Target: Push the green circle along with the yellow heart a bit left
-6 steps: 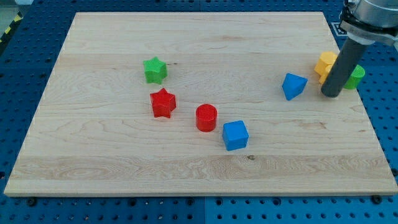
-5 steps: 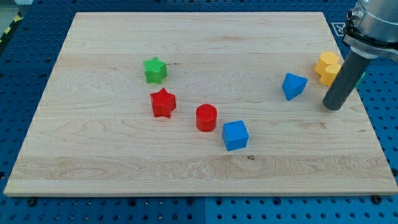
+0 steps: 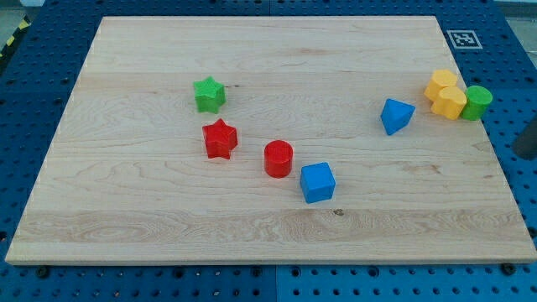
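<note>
The green circle (image 3: 477, 102) sits at the board's right edge, touching the right side of the yellow heart (image 3: 445, 94). Only a dark sliver of my rod shows at the view's right edge. Its tip (image 3: 523, 154) is off the board, below and to the right of the green circle and well apart from it.
A blue wedge-like block (image 3: 396, 115) lies left of the heart. A blue cube (image 3: 317, 182), a red cylinder (image 3: 278, 158), a red star (image 3: 220, 138) and a green star (image 3: 209, 94) lie mid-board. The wooden board (image 3: 252, 226) rests on a blue pegboard table.
My rod has moved from beside the heart and circle down and right, almost out of view. The green circle, hidden behind the rod before, now shows. No block has moved.
</note>
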